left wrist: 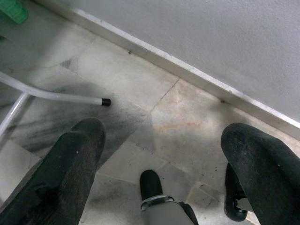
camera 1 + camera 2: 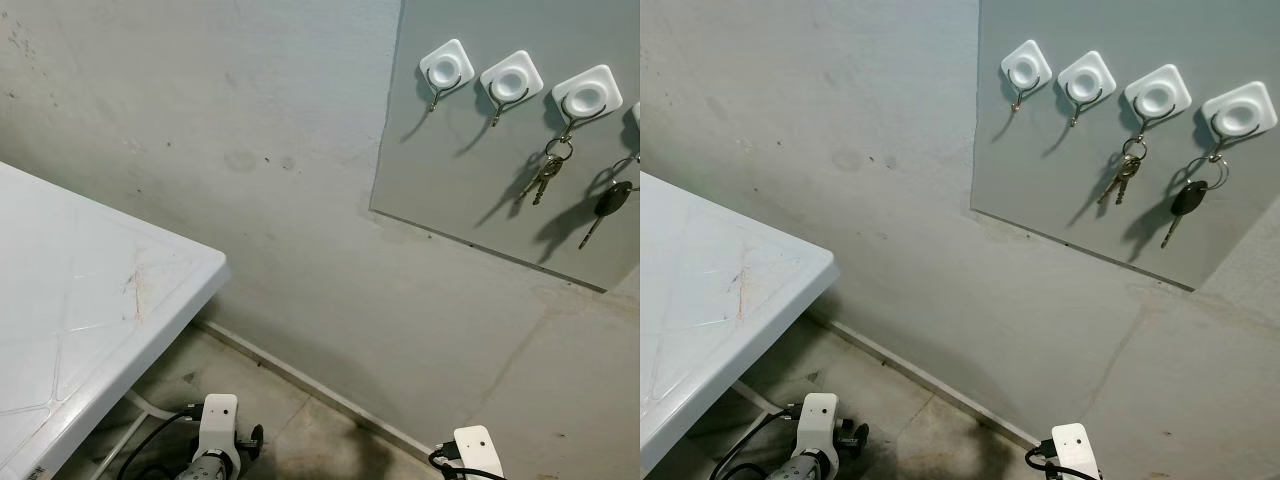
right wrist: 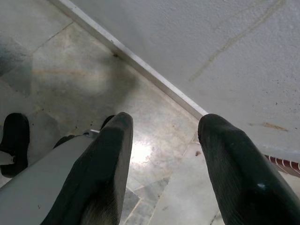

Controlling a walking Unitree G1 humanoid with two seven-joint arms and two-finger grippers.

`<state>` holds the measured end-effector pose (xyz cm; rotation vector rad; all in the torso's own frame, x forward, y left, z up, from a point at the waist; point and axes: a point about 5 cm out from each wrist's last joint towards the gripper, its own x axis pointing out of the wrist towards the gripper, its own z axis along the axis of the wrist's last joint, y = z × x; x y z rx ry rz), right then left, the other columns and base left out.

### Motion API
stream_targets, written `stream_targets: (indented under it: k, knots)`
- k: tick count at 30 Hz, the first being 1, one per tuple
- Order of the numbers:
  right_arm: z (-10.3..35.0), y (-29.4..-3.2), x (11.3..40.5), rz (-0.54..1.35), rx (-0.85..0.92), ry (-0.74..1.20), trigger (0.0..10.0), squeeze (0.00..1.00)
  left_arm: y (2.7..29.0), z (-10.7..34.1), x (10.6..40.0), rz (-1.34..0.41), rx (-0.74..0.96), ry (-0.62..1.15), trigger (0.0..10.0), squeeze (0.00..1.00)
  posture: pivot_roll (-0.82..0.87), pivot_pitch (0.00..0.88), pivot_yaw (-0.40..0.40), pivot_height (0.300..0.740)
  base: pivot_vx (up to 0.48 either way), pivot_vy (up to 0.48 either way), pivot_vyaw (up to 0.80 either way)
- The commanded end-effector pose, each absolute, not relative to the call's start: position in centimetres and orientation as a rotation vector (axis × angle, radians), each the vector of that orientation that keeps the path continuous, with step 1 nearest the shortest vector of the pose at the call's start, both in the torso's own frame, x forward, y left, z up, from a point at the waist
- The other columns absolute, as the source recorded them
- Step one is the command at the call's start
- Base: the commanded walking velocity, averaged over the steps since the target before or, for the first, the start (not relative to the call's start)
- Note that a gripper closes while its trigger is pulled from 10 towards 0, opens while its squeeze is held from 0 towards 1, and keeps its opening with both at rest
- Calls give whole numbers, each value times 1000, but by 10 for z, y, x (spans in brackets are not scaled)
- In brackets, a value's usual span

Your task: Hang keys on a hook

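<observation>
Grey board (image 2: pixel 1060 200) on the wall carries four hooks, keys (image 2: pixel 1124 172) and a black-headed key (image 2: pixel 1185 200) already hanging, beside the white desk (image 2: pixel 700 300). Left gripper (image 1: pixel 159 154) and right gripper (image 3: pixel 164 159) hang low over floor tiles, jaws spread and empty; hanging looks finished, and both grippers are already clear of the board.
</observation>
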<state>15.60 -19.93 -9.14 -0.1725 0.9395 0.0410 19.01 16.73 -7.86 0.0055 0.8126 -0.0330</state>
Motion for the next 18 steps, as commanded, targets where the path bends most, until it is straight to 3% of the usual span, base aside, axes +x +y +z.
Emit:
stream_targets:
  k: [1,5,18]
  knots:
    - [-91,-200,156,32,-177,943,10000,0,171,-78,190,-23,16,812,10000,0,-18,0,-8,740,0,0,0]
    - [-90,-200,158,33,-169,928,10000,0,169,-76,193,-22,-1,784,10000,0,-20,0,-5,740,0,0,0]
    - [-60,-195,206,48,-35,632,10000,0,154,-49,224,-75,-125,516,10000,0,-22,0,-5,740,0,0,0]
